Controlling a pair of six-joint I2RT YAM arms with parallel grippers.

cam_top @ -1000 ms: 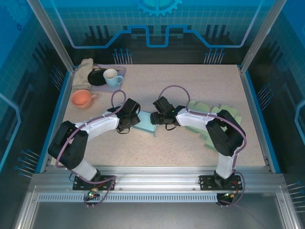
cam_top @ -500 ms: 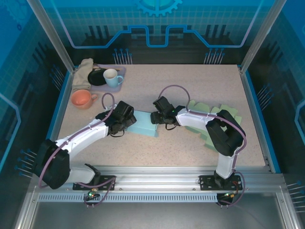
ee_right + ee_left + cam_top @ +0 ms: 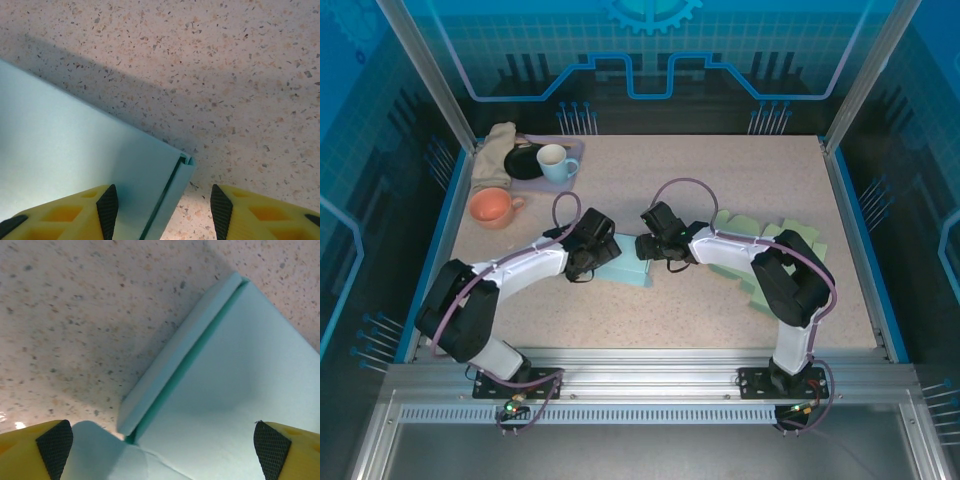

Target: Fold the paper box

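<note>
- Top view: a speckled tabletop (image 3: 720, 180) inside a blue-lit enclosure. The paper box (image 3: 628, 264), pale teal and partly formed, lies at the middle of it.
- The left gripper (image 3: 597, 250) sits at the box's left end and the right gripper (image 3: 654, 242) at its right end. Both are low over the box.
- A pile of flat green blanks (image 3: 760, 240) lies just right of the box. An orange cup (image 3: 492, 207), a mug (image 3: 556, 160) and a cloth (image 3: 495, 152) are well off to the box's far left.
- Left wrist view: the black pads (image 3: 54, 441) stand as wide apart as they go, and nothing is clamped between them. Below them are the box's flat panel and a doubled-over side wall (image 3: 175, 362) with a dark seam along it.
- Right wrist view: the fingers (image 3: 107, 205) are half spread and straddle the box's corner wall (image 3: 175, 182). Table shows between the wall and the far pad, so this reads as released rather than pinching.
- Handling, as a judgement: the thin card should be light, springy and easy to crease. It will likely slide on the smooth top unless one gripper pins it. The best holds look like the free wall edges near the corners, not the middle of the panel.
</note>
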